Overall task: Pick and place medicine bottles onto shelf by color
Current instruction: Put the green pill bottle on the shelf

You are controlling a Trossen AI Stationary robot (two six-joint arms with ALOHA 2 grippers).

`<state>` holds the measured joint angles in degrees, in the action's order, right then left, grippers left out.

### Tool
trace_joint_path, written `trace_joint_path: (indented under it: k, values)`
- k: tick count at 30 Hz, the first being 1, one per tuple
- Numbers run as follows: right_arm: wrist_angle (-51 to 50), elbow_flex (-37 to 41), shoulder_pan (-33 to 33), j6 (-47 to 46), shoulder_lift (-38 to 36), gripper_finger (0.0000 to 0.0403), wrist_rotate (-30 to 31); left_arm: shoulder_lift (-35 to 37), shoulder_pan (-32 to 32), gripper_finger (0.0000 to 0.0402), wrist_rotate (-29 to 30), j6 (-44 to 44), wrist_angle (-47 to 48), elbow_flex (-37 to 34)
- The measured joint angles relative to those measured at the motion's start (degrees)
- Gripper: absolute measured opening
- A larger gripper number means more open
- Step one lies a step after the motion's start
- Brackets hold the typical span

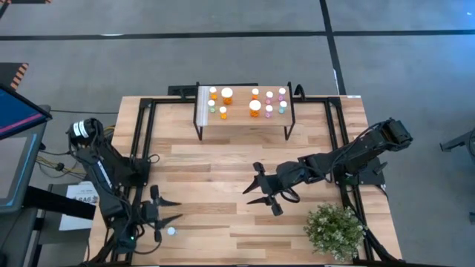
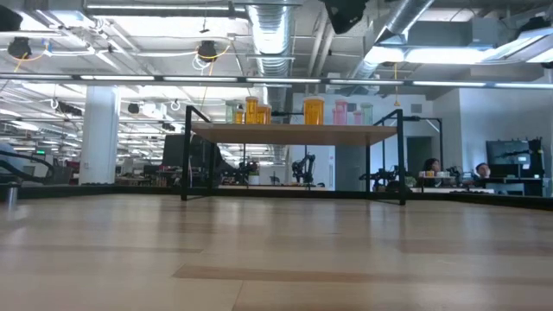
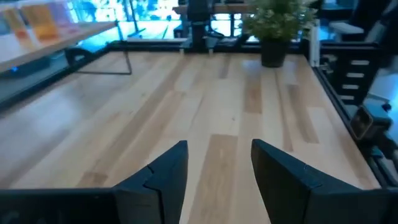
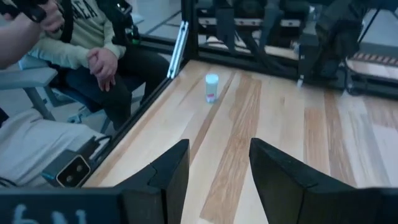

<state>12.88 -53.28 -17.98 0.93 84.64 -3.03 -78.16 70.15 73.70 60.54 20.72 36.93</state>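
One small pink bottle (image 1: 171,231) is left on the table, at about seven o'clock near the front edge, just beside the left gripper (image 1: 167,209), whose fingers stand apart and empty. Toward centre, the right gripper (image 1: 260,190) hangs over bare wood, fingers apart too, holding nothing. A potted plant (image 1: 335,231) crowds five o'clock. At twelve o'clock the shelf (image 1: 245,119) already carries about a dozen bottles (image 1: 255,106): orange leftward, pink and green rightward. I'd judge the sorting nearly finished, with open planks between.

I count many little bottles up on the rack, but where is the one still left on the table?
The small white-capped pink bottle stands upright on the wooden table near its front left corner, just beside the left claw, far from the wood-topped shelf.
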Motion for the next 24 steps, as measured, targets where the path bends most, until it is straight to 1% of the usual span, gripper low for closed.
trace_joint_path:
  k: [2,5,9,13,15,18,22,24]
  values:
    - [0.2,0.0,0.0,0.4,0.0,0.0192,0.0,0.9,0.0,0.0165,-1.1,3.9,2.7,-0.3]
    - [-0.4,0.0,0.0,0.6,0.0,0.0192,0.0,1.3,0.0,0.0164,-4.3,7.1,1.5,-2.0]
    - [-0.6,0.0,0.0,0.8,0.0,0.0190,0.0,1.4,-0.2,0.0164,-4.1,11.0,1.8,-2.6]
    - [-0.2,0.0,0.1,2.3,0.0,0.0191,0.0,3.3,-3.5,0.0164,-4.6,12.3,4.7,-2.6]
    - [0.0,0.0,0.5,3.3,0.0,0.0192,0.0,5.2,-5.7,0.0164,-5.8,12.1,6.1,-2.6]
    - [0.1,0.0,1.4,3.6,0.0,0.0193,0.0,8.4,-9.9,0.0164,-8.7,7.4,6.8,-2.6]
    - [0.1,0.0,2.5,3.7,0.0,0.0192,0.0,12.6,-14.2,0.0164,-11.3,-4.1,4.8,-2.7]
    - [0.0,0.0,2.8,3.7,0.0,0.0190,0.0,14.4,-15.5,0.0164,-12.2,-8.1,3.9,-2.7]
